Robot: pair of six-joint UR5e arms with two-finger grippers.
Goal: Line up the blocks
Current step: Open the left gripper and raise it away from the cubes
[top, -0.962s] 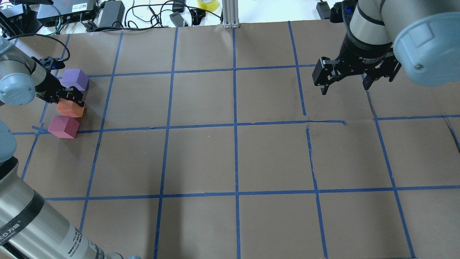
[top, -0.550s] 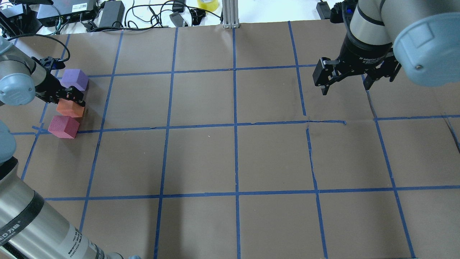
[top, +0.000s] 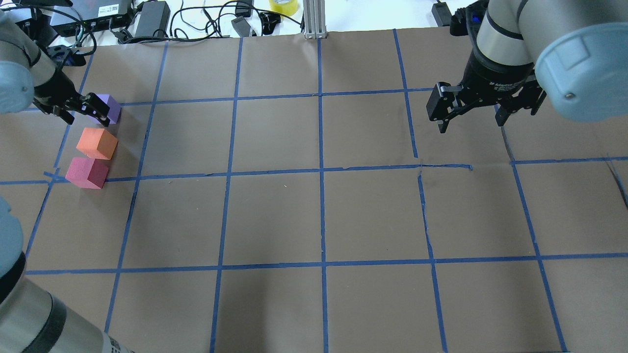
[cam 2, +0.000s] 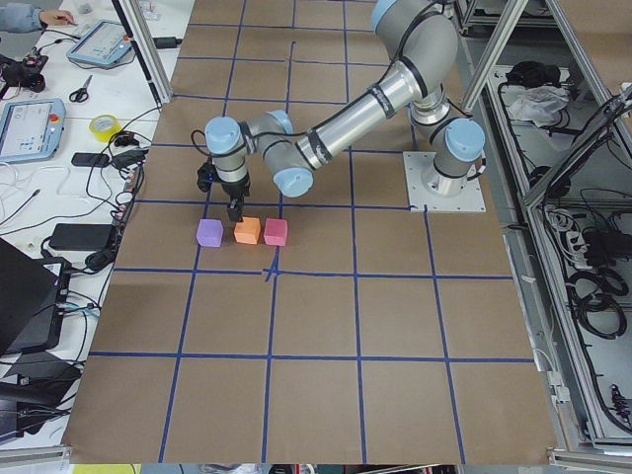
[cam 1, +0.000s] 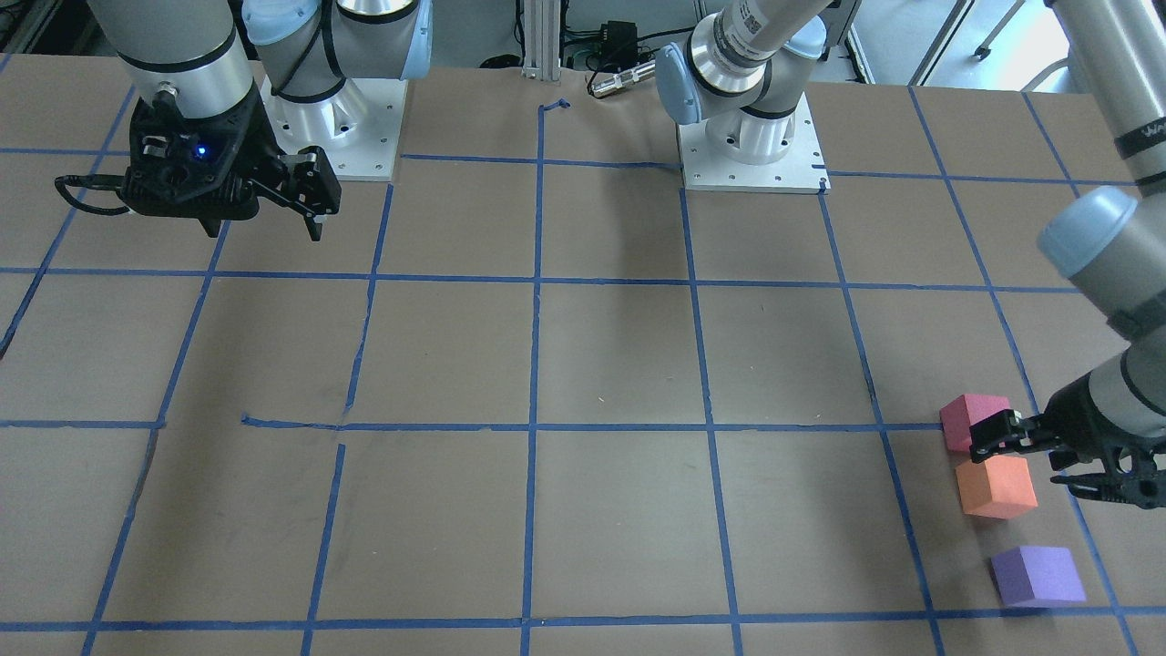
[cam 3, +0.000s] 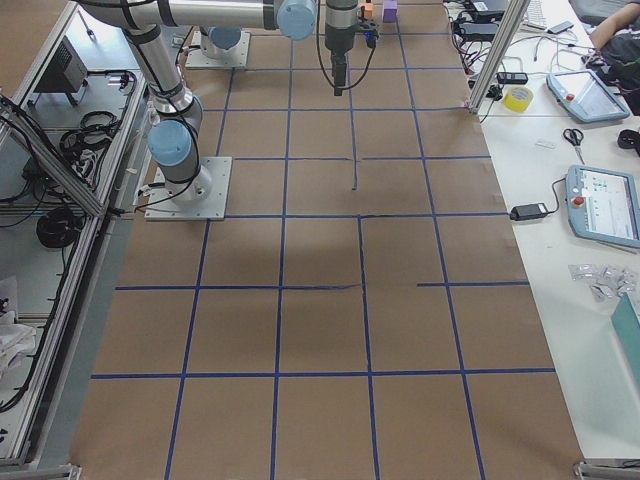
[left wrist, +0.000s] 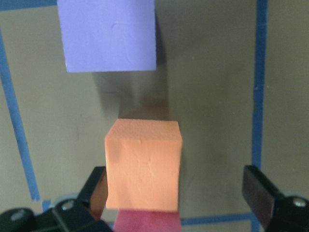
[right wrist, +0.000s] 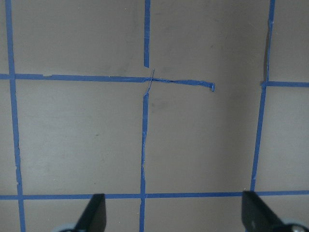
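Observation:
Three blocks stand in a rough row at the table's far left: purple block (top: 112, 109), orange block (top: 97, 143), pinkish-red block (top: 87, 172). The orange one sits close against the pinkish-red one, and a gap separates it from the purple one. My left gripper (top: 84, 113) is open and empty, raised above the orange block (left wrist: 143, 164). In the left wrist view the left gripper (left wrist: 178, 193) has its left finger (left wrist: 96, 191) beside the block. The purple block (left wrist: 108, 34) lies ahead of it. My right gripper (top: 472, 122) hangs open and empty over the far right of the table.
Brown paper with a blue tape grid (top: 321, 169) covers the table. Cables, power bricks and a tape roll (top: 283, 6) lie beyond the far edge. The arm bases (cam 1: 747, 146) stand at the robot's side. The right wrist view shows only the tape grid (right wrist: 145, 82).
My left gripper has lifted off the orange block and shifted toward the purple one. The orange block stays on the table. The right arm has barely moved.

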